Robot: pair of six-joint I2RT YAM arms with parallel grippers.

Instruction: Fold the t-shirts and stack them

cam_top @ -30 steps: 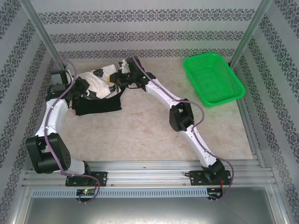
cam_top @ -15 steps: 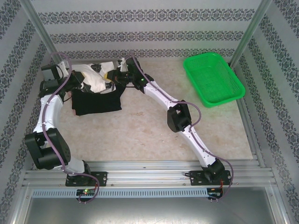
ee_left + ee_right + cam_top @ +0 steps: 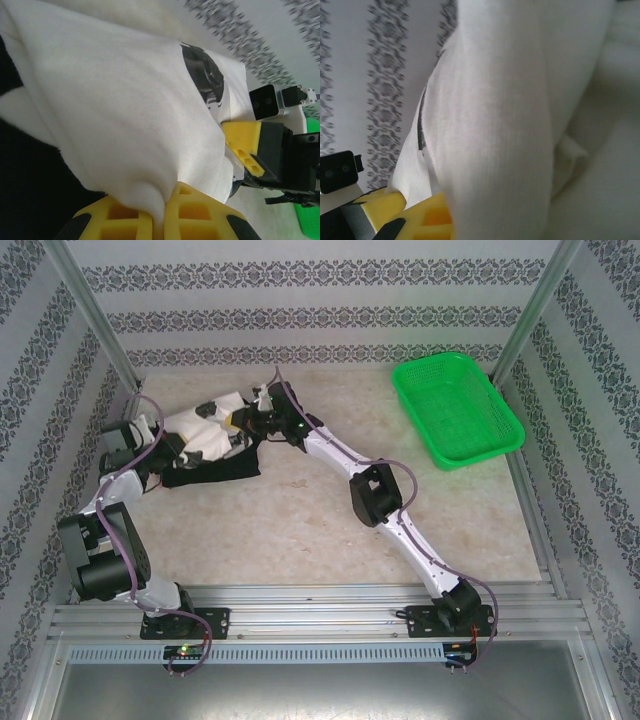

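The cream-white t-shirt (image 3: 196, 427) lies bunched at the back left, stretched between both grippers and partly over the black t-shirt (image 3: 218, 471). My left gripper (image 3: 170, 448) holds its left end. In the left wrist view the yellow fingers (image 3: 197, 212) of that gripper (image 3: 162, 215) are shut on a fold of the cream-white t-shirt (image 3: 115, 100), with the black t-shirt (image 3: 25, 195) below. My right gripper (image 3: 241, 426) is shut on the right end. Cream-white t-shirt cloth (image 3: 495, 125) drapes over the right gripper (image 3: 465, 227), leaving one yellow finger (image 3: 422, 220) showing.
A bright green mesh basket (image 3: 456, 410) stands at the back right. Patterned walls close in the table at the back and both sides. Bare tabletop (image 3: 300, 530) lies between the shirts and the arm bases.
Both grippers swung the cream-white shirt up toward the back wall, then brought it down. The left gripper now sits lower and nearer, and the white cloth covers more of the black shirt.
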